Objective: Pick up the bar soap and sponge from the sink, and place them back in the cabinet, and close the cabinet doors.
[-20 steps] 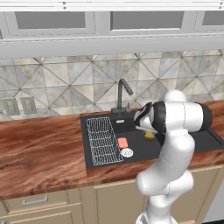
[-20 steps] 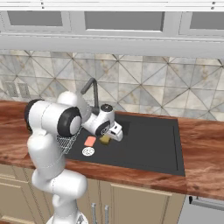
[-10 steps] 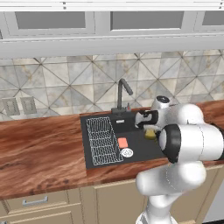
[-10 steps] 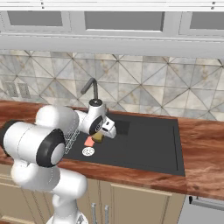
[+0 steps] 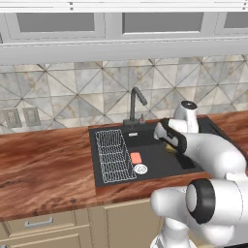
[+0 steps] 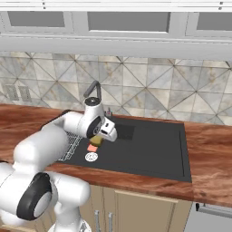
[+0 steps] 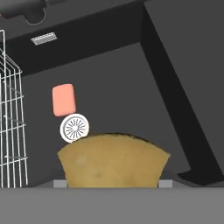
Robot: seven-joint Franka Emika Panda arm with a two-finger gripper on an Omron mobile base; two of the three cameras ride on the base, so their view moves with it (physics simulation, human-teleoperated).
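Mustard-yellow blocky sponge (image 7: 113, 159) is sitting clamped between the half-open jaws above the black sink (image 7: 131, 87), pink bar soap (image 7: 64, 99) lying beyond.

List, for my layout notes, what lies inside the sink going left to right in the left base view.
Wire rack → bar soap and drain just right of the rack → sponge at the gripper.

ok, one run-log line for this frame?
phase: lifting sponge | pincer: shut on sponge, above sink | bar soap: on basin floor by drain | cabinet: visible
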